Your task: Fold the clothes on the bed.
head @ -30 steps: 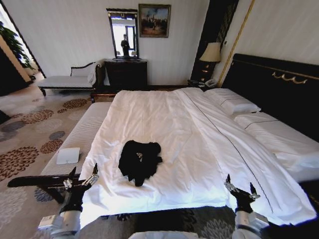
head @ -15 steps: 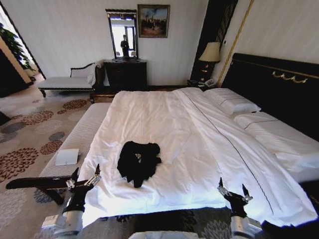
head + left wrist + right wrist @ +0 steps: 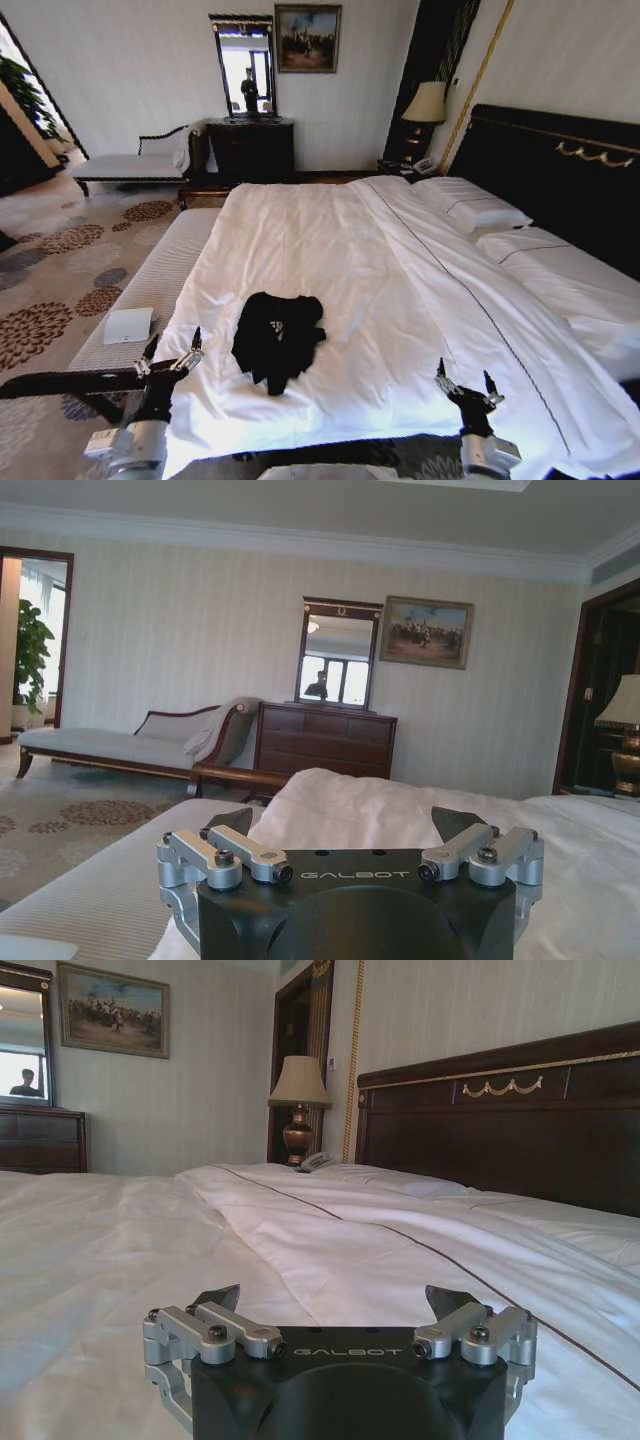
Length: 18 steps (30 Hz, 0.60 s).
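The clothes (image 3: 277,339), a black T-shirt, lie crumpled in a heap on the white duvet of the bed (image 3: 330,250), near its front edge. A small white mark shows on the cloth. My left gripper (image 3: 173,350) hovers open at the bed's near left corner, to the left of the shirt and apart from it. My right gripper (image 3: 462,382) stands open over the duvet's front edge, well to the right of the shirt. Both grippers (image 3: 343,832) (image 3: 333,1306) hold nothing, fingers spread wide.
A pale striped bench (image 3: 150,285) runs along the bed's left side with a small white flat box (image 3: 128,325) on it. Pillows (image 3: 470,205) and a dark headboard (image 3: 560,170) are at right. A dresser (image 3: 250,148), chaise (image 3: 130,160) and lamp (image 3: 425,105) stand by the far wall.
The whole head view has shifted as the camera moved closer to the bed. The right gripper stayed at about the same height in the view; the shirt lies as before.
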Available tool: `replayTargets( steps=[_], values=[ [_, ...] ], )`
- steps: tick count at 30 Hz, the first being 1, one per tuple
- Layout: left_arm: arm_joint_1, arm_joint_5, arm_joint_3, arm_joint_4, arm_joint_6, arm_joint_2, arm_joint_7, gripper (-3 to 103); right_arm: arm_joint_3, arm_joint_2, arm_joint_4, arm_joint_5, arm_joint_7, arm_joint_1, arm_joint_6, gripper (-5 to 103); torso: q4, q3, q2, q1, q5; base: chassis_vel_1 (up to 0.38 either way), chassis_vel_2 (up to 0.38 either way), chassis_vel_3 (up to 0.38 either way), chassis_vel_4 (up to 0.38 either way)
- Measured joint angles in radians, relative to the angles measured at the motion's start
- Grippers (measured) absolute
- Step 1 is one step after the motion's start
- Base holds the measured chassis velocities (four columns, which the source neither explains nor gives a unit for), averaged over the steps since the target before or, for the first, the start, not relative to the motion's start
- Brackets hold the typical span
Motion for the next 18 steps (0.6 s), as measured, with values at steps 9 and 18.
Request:
replayTargets(
  steps=[9, 18],
  values=[
    [0.002, -0.008, -0.007, 0.005, 0.002, 0.008, -0.001, 100, 0.000, -0.001, 0.000, -0.006, 0.000, 0.005, 0.007, 100, 0.0000, 0.000, 0.000, 0.000, -0.0005, 0.035, 0.100, -0.038, -0.095],
    [0.002, -0.008, -0.006, 0.005, 0.002, 0.006, -0.001, 100, -0.004, -0.001, 0.000, -0.005, -0.006, 0.006, 0.013, 100, 0.0000, 0.000, 0.000, 0.000, 0.0003, 0.000, 0.000, 0.000, 0.000]
  ],
)
